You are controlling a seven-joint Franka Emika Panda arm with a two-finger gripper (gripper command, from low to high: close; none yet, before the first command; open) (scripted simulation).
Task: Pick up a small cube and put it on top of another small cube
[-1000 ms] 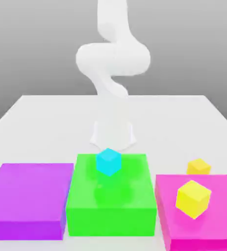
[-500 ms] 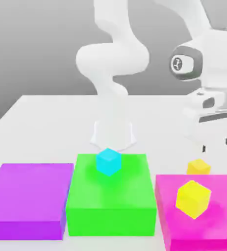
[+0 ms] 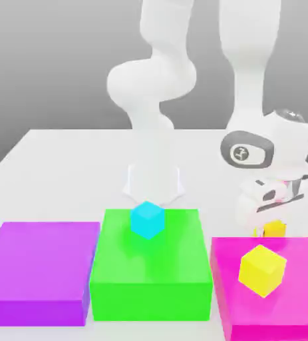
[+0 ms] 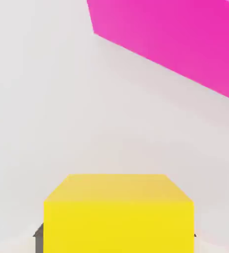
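The small cube [image 3: 275, 230], golden-yellow with plain faces, sits on the white table just behind the magenta block [image 3: 296, 300]. My gripper [image 3: 273, 222] has come straight down over it, and the white hand hides the cube's upper part in the exterior view. In the hand view the small cube [image 4: 118, 212] lies between my fingers, whose dark fingertips [image 4: 38, 232] press against its two sides. The magenta block [image 4: 175, 34] shows beyond it. A lemon-yellow cube [image 3: 263, 270] lies tilted on the magenta block, and a cyan cube [image 3: 147, 220] stands on the green block [image 3: 150, 280].
Three flat blocks line the table's front: a purple block [image 3: 36, 266] at the exterior view's left, the green one in the middle, the magenta one at the right. The arm's white base [image 3: 153, 180] stands behind the green block.
The arm swung in from above and lowered its hand onto the golden-yellow cube behind the magenta block. Its fingers have closed in against the cube. No cube has shifted.
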